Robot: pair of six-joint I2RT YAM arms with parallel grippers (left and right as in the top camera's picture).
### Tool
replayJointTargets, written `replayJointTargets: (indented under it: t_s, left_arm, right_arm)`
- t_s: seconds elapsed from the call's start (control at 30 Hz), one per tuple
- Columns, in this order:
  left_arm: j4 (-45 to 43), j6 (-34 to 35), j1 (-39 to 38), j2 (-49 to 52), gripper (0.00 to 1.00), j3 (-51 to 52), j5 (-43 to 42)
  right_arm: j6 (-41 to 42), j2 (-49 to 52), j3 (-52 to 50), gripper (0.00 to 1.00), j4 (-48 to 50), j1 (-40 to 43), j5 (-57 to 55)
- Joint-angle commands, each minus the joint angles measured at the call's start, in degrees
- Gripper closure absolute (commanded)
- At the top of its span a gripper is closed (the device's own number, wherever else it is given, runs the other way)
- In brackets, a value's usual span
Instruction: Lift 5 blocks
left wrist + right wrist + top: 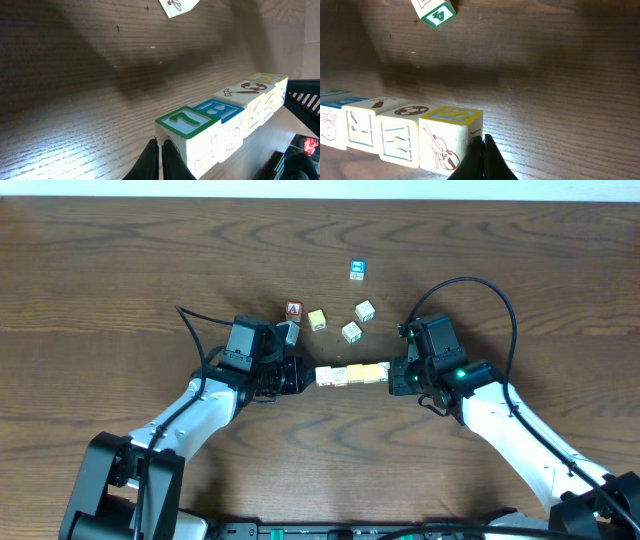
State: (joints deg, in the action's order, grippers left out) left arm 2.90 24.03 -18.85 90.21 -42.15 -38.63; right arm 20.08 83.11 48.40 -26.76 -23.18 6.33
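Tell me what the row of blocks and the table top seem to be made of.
The row of blocks looks like pale wood: cream matte faces, pressed-in line pictures, painted coloured tops. The table looks like dark brown wood or wood-look laminate: long grain lines with a soft sheen under the light; the pictures do not settle which.

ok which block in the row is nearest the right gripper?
The yellow-framed S block with the violin side: it ends the row at the shut right gripper; the others lie beyond.

Dark wood-grain table (pale strip beyond far edge).
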Motion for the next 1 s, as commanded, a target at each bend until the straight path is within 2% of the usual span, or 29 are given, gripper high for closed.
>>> replayJointTargets:
  t_s: [0.0, 0.97]
  left_arm:
    - [-1.18, 0.31, -2.49, -1.25, 0.93, -3.74, -10.23]
    - [-1.16, 0.79, -2.49, -3.15, 0.93, -5.03, -10.23]
  right_arm:
    - [-0.66, -1.81, 2.60, 0.99, 1.53, -2.43, 15.80]
    - [-1.33, -3.48, 3.32, 0.99, -1.36, -2.43, 14.71]
